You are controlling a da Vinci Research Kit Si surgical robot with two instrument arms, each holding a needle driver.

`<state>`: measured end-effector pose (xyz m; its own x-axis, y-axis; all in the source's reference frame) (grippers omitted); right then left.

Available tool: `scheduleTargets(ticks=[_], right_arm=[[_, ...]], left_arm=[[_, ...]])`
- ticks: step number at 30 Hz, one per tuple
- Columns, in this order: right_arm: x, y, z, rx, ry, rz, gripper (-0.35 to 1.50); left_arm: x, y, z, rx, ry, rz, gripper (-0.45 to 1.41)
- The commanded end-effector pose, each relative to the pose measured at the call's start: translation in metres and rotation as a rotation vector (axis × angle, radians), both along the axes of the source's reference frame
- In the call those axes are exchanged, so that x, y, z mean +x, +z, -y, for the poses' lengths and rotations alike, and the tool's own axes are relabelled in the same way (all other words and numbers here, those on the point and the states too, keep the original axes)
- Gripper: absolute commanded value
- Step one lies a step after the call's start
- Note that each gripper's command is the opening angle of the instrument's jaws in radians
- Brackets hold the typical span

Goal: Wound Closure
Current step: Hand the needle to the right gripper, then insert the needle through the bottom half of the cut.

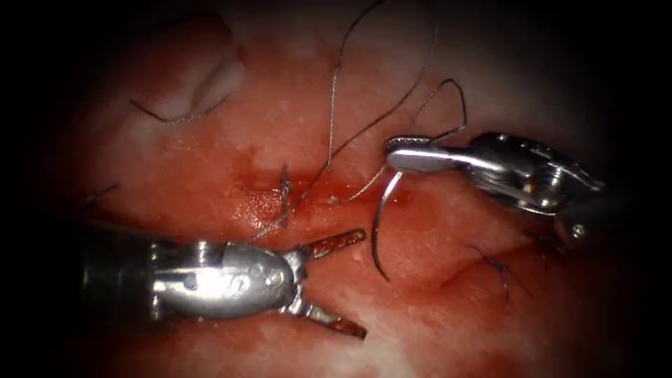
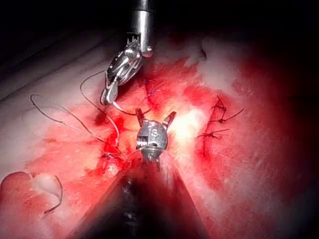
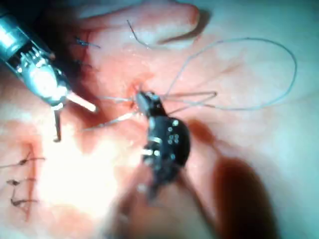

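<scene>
Tissue [image 1: 434, 308] carries tied stitches [image 1: 500, 269] while the right tool [image 1: 406, 152] grips the free needle [image 1: 380, 224] near its tail and the left tool [image 1: 336, 283] gapes empty, closure unfinished.

My two polished silver metal tools [image 1: 329, 283] [image 1: 409, 154] gleam; the thin dark curved steel needle [image 1: 380, 227] looks smooth. Fine dark thread [image 1: 334, 91] is matt. The pale pink tissue [image 1: 434, 280] glistens wet under glossy red fluid [image 1: 259, 203].

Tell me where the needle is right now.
In the endoscope view the needle hangs from the right gripper, held near its top end, curving down over the tissue just right of the open left gripper.
</scene>
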<state>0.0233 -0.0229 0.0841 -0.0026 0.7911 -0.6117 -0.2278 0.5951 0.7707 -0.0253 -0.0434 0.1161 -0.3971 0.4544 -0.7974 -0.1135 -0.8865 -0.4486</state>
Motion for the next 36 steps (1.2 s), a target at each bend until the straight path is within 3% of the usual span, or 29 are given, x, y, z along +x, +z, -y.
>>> scheduleTargets(ticks=[1, 3, 6, 9, 15, 16, 23, 36], right_arm=[[0.0006, 0.0005, -0.0003, -0.062, 0.005, 0.032, -0.35], [0.0008, 0.0003, -0.0005, -0.113, 0.0, 0.063, -0.35], [0.0014, -0.0005, -0.0004, -0.193, -0.006, 0.112, -0.35], [0.0024, -0.0017, -0.0001, -0.273, -0.03, 0.174, -0.35], [0.0041, -0.0033, 0.0, -0.383, -0.078, 0.229, -0.35], [0.0041, -0.0035, 0.0, -0.412, -0.092, 0.254, -0.35], [0.0033, -0.0034, -0.0001, -0.46, -0.104, 0.292, -0.35], [0.0035, -0.0036, 0.0004, -0.474, -0.112, 0.289, -0.35]], left_arm=[[0.0001, 0.0007, 0.0001, 0.035, 0.0, -0.013, 0.79], [0.0005, 0.0008, -0.0001, 0.078, -0.011, -0.028, 0.78], [0.0013, 0.0017, -0.0007, 0.197, -0.05, -0.069, 0.61], [0.0021, 0.0033, -0.0006, 0.305, -0.103, -0.166, 0.52], [0.0038, 0.0066, 0.0001, 0.34, -0.071, -0.317, 0.47], [0.0039, 0.0077, 0.0, 0.335, -0.065, -0.348, 0.36], [0.0031, 0.0096, -0.002, 0.34, -0.07, -0.361, 0.2], [0.0014, 0.0117, -0.0048, 0.349, -0.077, -0.363, 0.22]])
